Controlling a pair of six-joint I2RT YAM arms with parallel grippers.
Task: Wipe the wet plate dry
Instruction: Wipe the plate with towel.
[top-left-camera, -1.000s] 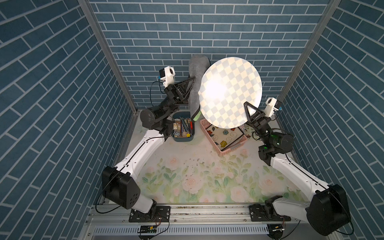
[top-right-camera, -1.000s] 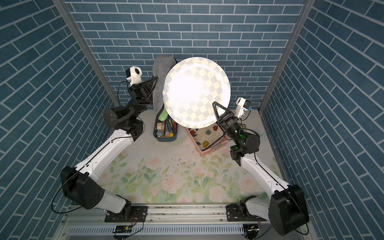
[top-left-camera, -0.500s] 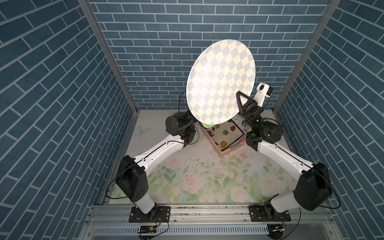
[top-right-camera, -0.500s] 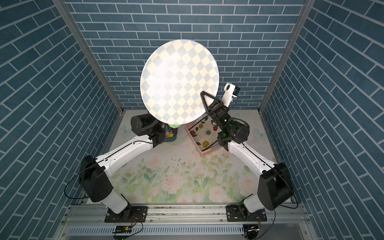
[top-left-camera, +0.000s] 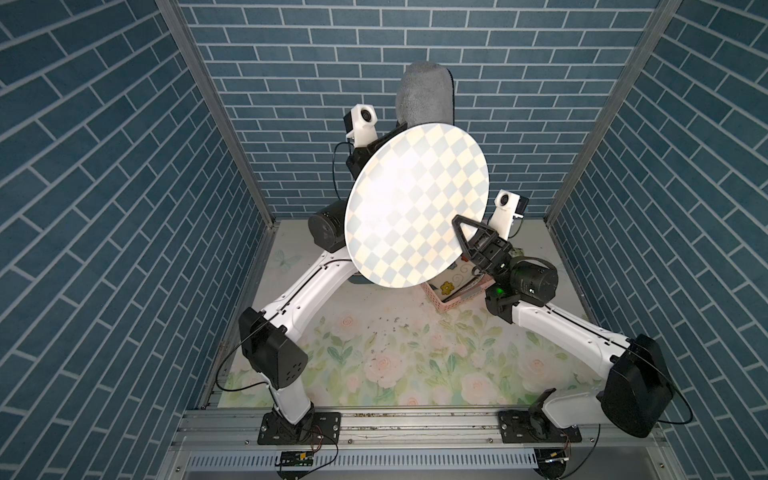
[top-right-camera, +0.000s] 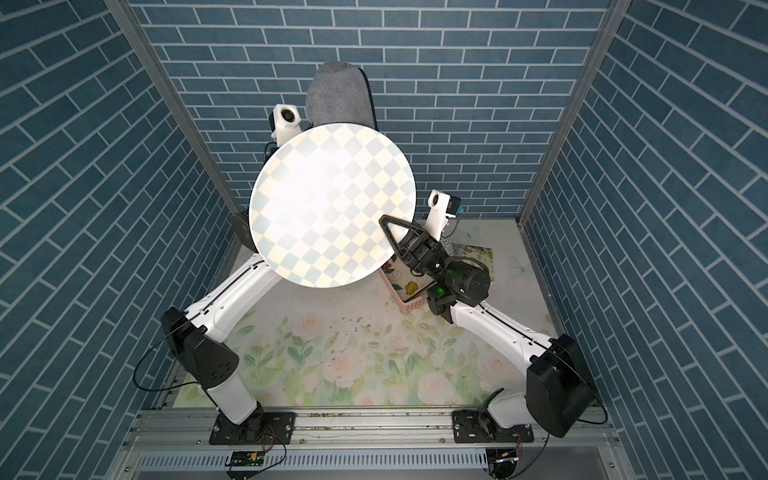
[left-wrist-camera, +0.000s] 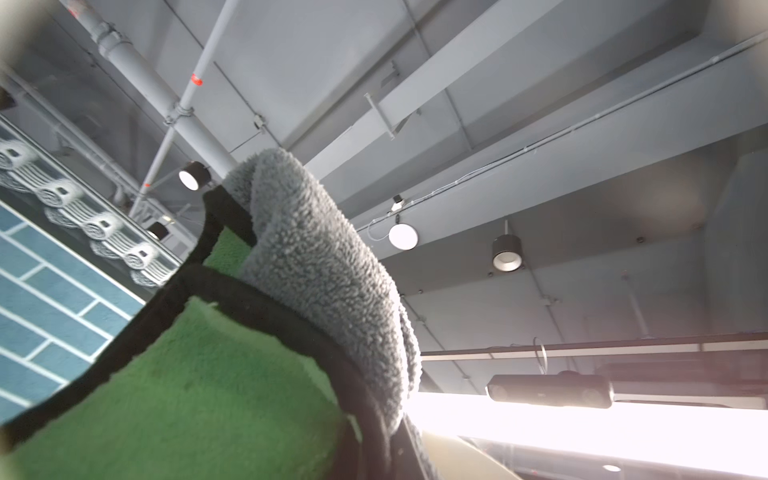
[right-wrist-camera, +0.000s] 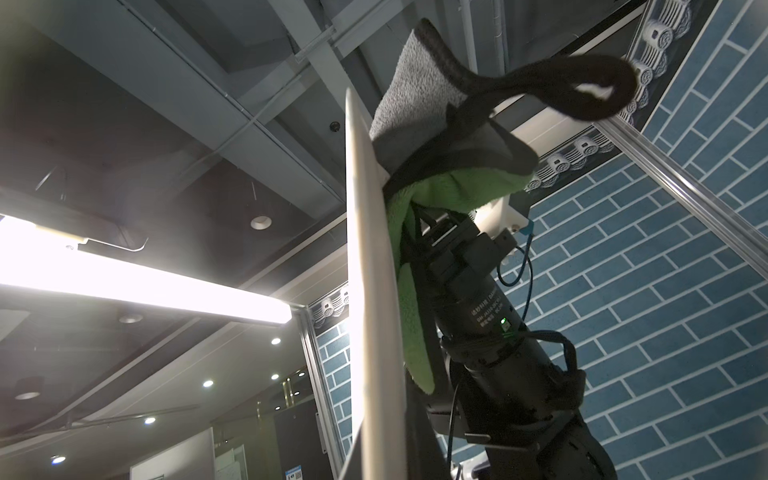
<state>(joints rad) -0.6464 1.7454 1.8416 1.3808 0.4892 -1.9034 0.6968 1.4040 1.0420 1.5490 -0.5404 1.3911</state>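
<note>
One checkered plate hangs tilted high above the floral worktop in both top views. The right tool is clamped on its lower rim, and a grey cloth pokes up behind it. Left wrist view: the grey-and-green cloth fills the foreground. Right wrist view: the plate stands edge-on, with the cloth against its back, bunched in the closed left tool.

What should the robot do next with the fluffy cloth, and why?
Probably slide the cloth down the back of the plate. It presses there near the top rim, while the right fingers hold the lower edge, so most of that side lies below it.
</note>
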